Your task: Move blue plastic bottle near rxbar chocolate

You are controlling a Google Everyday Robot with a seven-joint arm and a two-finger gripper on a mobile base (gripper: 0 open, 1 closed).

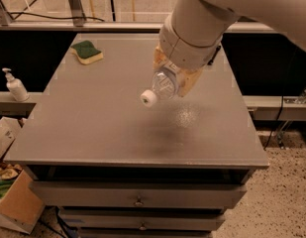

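The blue plastic bottle [161, 88] is clear with a white cap pointing to the lower left. It hangs in the air above the grey table [103, 123], casting a shadow below. My gripper [176, 79] is shut on the bottle's body, its tan fingers [191, 82] showing on either side under the big white arm. The rxbar chocolate is only partly visible; the arm covers the table's far right part.
A green-and-yellow sponge [86, 51] lies at the table's far left corner. A white pump dispenser bottle [14, 85] stands on a ledge left of the table. Cardboard boxes [14, 202] sit on the floor at lower left. Drawers are below the tabletop.
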